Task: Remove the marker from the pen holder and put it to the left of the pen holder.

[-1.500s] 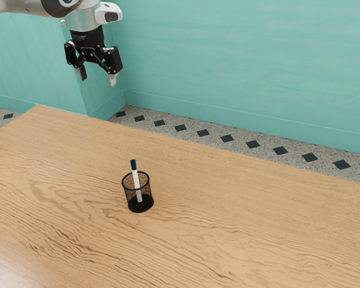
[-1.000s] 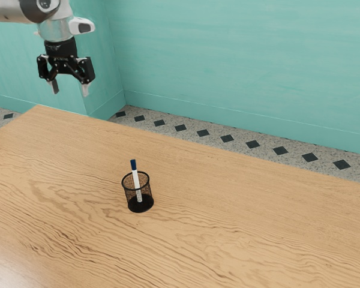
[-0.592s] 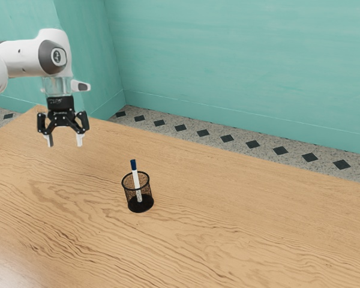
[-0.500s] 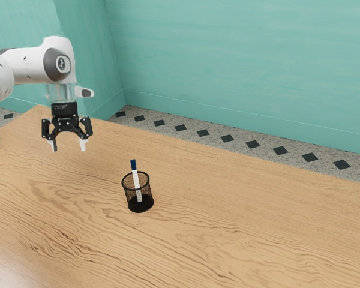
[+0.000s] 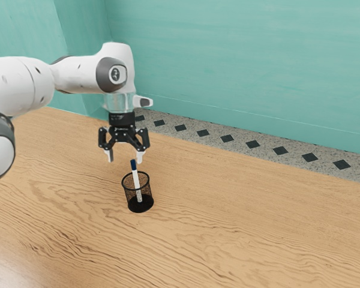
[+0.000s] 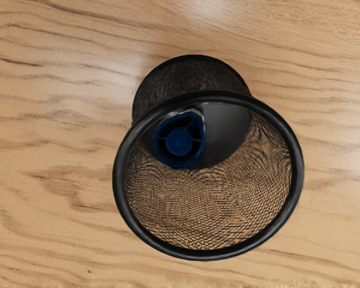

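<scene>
My gripper (image 5: 125, 158) points down, open, just above the marker (image 5: 135, 176) in the exterior view. The white marker with its dark blue cap stands slightly tilted inside the black mesh pen holder (image 5: 150, 191), its cap above the rim. The fingertips are near cap height, with nothing gripped. In the wrist view the blue cap end of the marker (image 6: 179, 141) faces the camera, within the round rim of the pen holder (image 6: 297, 174).
The wooden table (image 5: 240, 222) extends around the holder. Its far edge borders a tiled floor (image 5: 252, 144), with a teal wall (image 5: 240, 66) behind. The white arm (image 5: 78, 75) comes in from the exterior view's left, above the table.
From the exterior view's upper left, my gripper has come lower and then moved toward the exterior view's right, over to the pen holder. The marker and holder have not moved.
</scene>
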Controlling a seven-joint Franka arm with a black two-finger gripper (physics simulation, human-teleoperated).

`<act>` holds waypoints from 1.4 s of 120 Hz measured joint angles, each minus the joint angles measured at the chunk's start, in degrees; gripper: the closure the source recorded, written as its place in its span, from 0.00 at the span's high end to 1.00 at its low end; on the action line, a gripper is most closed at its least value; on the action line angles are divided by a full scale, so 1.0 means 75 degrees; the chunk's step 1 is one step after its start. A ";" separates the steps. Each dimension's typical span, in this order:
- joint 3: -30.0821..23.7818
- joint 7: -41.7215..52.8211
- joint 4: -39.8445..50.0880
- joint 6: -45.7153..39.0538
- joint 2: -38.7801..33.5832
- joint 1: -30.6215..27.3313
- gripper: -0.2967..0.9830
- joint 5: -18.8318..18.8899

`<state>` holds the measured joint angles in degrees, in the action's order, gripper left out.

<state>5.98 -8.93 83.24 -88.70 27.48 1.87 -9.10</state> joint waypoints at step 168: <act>-0.0024 -0.0110 0.1069 -0.2575 0.0035 -0.0076 0.43 -0.0397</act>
<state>5.80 -9.75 91.25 -108.02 27.74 1.30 -12.08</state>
